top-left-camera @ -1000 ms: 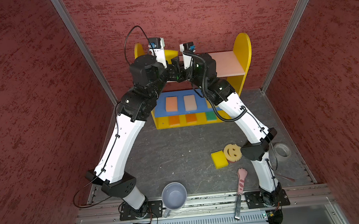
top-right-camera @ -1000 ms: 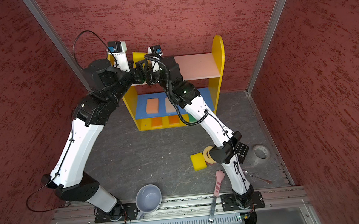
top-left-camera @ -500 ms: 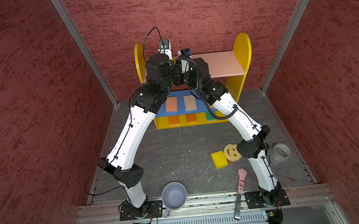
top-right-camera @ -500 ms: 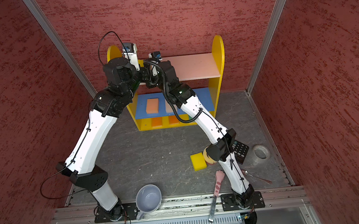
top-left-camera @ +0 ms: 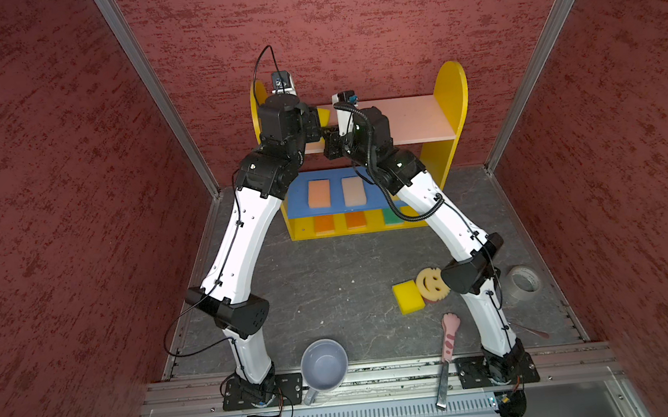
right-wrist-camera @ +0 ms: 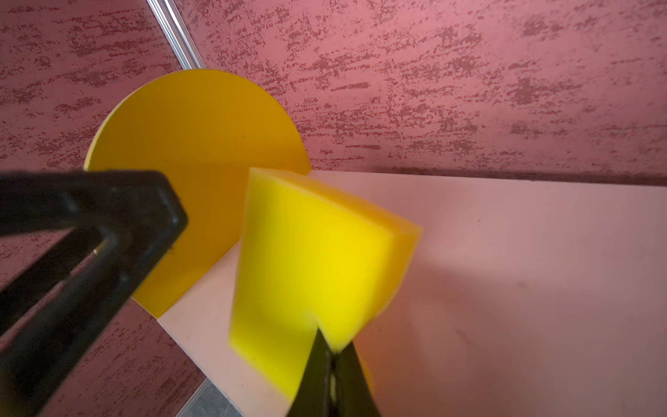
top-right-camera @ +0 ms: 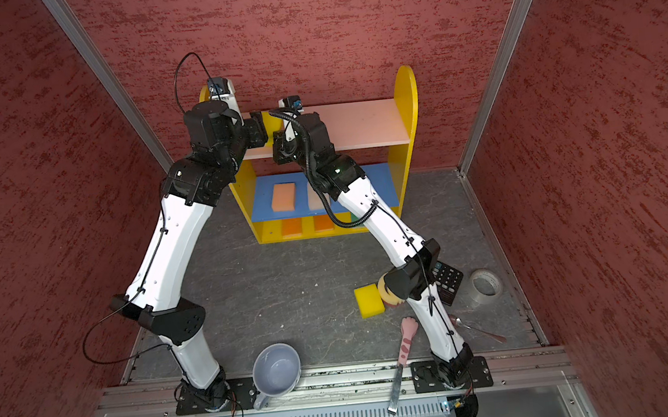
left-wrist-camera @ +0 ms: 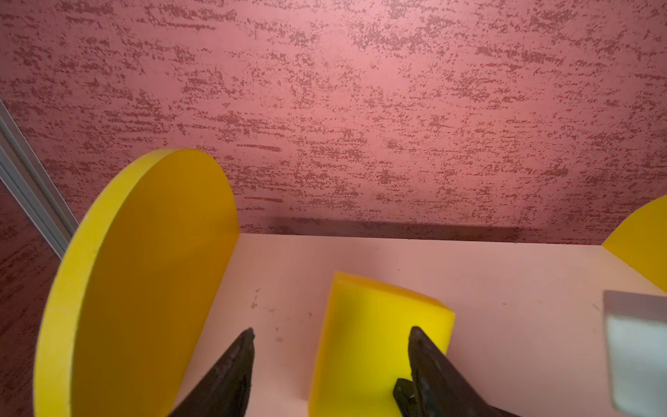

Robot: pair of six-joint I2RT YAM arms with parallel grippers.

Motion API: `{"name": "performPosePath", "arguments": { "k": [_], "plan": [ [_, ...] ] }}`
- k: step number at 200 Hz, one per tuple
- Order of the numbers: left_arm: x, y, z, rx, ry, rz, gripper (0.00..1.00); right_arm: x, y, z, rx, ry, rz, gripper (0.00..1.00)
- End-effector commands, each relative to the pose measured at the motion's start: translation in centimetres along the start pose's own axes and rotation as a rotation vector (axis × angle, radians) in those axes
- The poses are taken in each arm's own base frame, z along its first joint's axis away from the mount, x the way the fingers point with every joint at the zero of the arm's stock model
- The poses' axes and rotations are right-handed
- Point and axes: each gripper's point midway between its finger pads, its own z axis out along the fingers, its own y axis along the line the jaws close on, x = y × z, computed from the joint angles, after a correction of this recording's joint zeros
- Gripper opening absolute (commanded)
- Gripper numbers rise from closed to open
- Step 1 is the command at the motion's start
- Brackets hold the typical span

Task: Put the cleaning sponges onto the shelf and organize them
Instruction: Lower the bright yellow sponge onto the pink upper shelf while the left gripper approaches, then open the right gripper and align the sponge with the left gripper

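- Yellow sponge [right-wrist-camera: 317,260] stands on edge on the pink top board [left-wrist-camera: 505,281] of the shelf [top-left-camera: 453,93], its lower corner pinched by the right gripper [right-wrist-camera: 334,348], whose jaws are almost together.
- Left gripper [left-wrist-camera: 332,334] is spread wide, with the sponge partly between its fingers.
- Blue middle board [top-left-camera: 336,192] carries a peach sponge [top-left-camera: 318,193] and a pale pink sponge [top-left-camera: 353,191], side by side.
- On the floor, well apart from the shelf, a second yellow block [top-left-camera: 407,297] touches the smiley-face sponge [top-left-camera: 431,284].

White links [top-left-camera: 243,235], black joints [top-left-camera: 242,314], looping cables [top-left-camera: 403,211]
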Motion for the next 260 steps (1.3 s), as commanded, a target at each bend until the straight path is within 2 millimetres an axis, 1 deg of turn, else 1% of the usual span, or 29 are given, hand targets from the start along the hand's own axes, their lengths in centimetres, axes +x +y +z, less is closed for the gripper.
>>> {"name": "performPosePath", "arguments": {
  "k": [1, 23, 68, 81, 100, 122, 141, 174, 189, 214, 232, 260],
  "plan": [
    [0.9, 0.0, 0.9, 0.029, 0.032, -0.061, 0.67, 1.9, -1.0, 0.5, 0.018, 0.064, -0.015, 0.20],
    [1.4, 0.4, 1.4, 0.021, 0.049, -0.074, 0.67, 2.0, -1.6, 0.7, 0.036, 0.064, -0.020, 0.26],
    [3.2, 2.0, 2.2, -0.005, 0.090, -0.105, 0.67, 2.3, -1.9, 1.1, 0.029, 0.062, -0.010, 0.32],
    [3.6, 2.5, 2.3, -0.014, 0.097, -0.119, 0.67, 2.3, -2.1, 1.2, 0.031, 0.060, -0.006, 0.36],
    [3.8, 3.1, 2.5, -0.029, 0.096, -0.130, 0.67, 2.3, -2.3, 1.2, 0.035, 0.059, -0.002, 0.43],
    [3.9, 3.4, 2.5, -0.033, 0.094, -0.141, 0.67, 1.9, -2.4, 1.1, 0.033, 0.054, 0.000, 0.47],
    [3.9, 3.3, 2.5, -0.022, 0.093, -0.147, 0.67, 1.7, -2.5, 1.0, 0.033, 0.049, 0.001, 0.51],
    [3.4, 3.1, 2.2, -0.005, 0.080, -0.162, 0.67, 1.2, -2.9, 0.8, 0.040, 0.037, 0.004, 0.54],
    [3.0, 3.0, 2.1, 0.003, 0.070, -0.173, 0.67, 1.1, -3.0, 0.8, 0.040, 0.035, 0.008, 0.54],
    [2.8, 2.6, 2.3, 0.058, 0.069, -0.232, 0.67, 1.3, -2.7, 0.9, 0.018, 0.041, 0.015, 0.45],
    [2.8, 1.9, 2.6, 0.118, 0.062, -0.270, 0.67, 1.5, -2.6, 0.9, 0.007, 0.053, 0.019, 0.38],
    [3.3, 1.3, 3.4, 0.184, 0.076, -0.319, 0.67, 1.8, -2.4, 0.6, -0.002, 0.073, 0.018, 0.31]
  ]
}}
